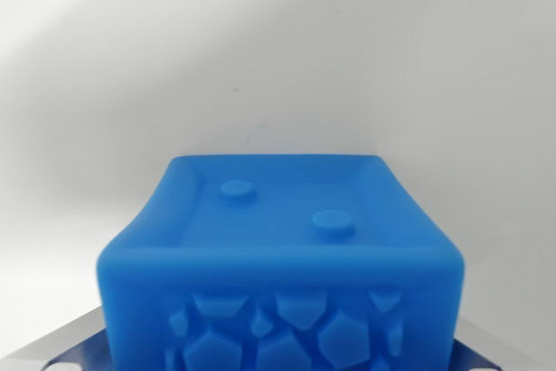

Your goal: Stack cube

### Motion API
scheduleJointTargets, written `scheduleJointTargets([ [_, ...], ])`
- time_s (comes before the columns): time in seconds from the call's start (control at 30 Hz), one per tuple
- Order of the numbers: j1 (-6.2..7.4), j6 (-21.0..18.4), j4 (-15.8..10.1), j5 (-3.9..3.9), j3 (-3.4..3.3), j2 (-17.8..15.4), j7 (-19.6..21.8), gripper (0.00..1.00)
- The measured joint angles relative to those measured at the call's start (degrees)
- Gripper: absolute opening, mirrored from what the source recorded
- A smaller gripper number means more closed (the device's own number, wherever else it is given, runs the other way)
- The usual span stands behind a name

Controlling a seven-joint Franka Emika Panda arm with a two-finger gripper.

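Observation:
A blue cube (282, 249) fills the lower half of the wrist view, very close to the camera. Its top face is recessed with a raised rim and carries two round studs; the face turned to the camera has a relief of polygon shapes. My gripper (282, 349) is around it: a metal finger (65, 345) shows at the wrist view's left bottom corner and the other at the right bottom corner, both pressed against the cube's sides, so it is shut on the cube. No second cube is in view.
Behind the cube there is only a plain white surface (261, 58) with soft shadows. The cube hides whatever lies directly under it.

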Motion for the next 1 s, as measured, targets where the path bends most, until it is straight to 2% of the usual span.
scheduleJointTargets([
  [0.53,0.00,-1.3,-0.6,0.00,-0.02,-2.1,0.0,0.00],
  [1.0,0.12,-4.4,-1.7,-0.01,-0.18,-6.4,0.0,0.00],
])
